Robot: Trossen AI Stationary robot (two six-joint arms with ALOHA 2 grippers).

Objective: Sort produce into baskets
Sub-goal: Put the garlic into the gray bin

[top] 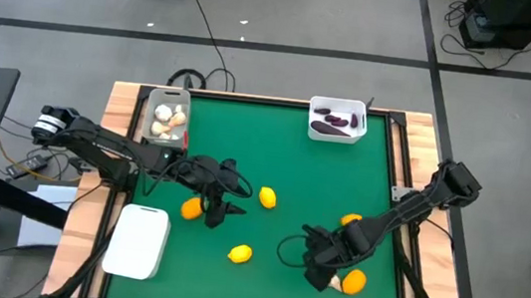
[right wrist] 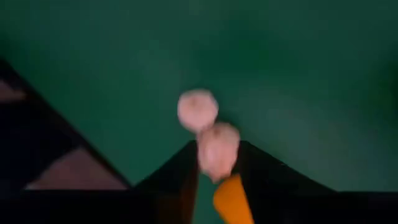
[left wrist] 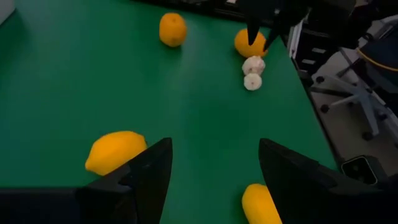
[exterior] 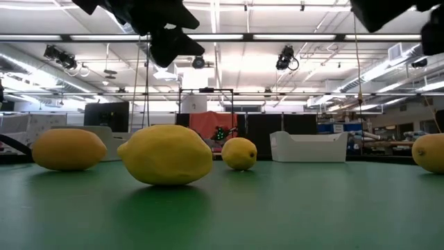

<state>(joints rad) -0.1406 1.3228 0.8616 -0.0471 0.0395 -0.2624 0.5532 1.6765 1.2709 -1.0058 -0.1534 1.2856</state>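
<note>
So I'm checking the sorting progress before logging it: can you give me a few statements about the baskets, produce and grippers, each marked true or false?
1. The basket with garlic bulbs sits at the table's far left corner. True.
2. The basket with purple pieces also holds lemons. False: only dark purple pieces lie in it.
3. The left gripper is open. True, with nothing between its fingers.
4. All garlic is already binned. False: two garlic bulbs lie on the mat by the right gripper.
5. The white basket is full of citrus. False: no fruit shows in it.
</note>
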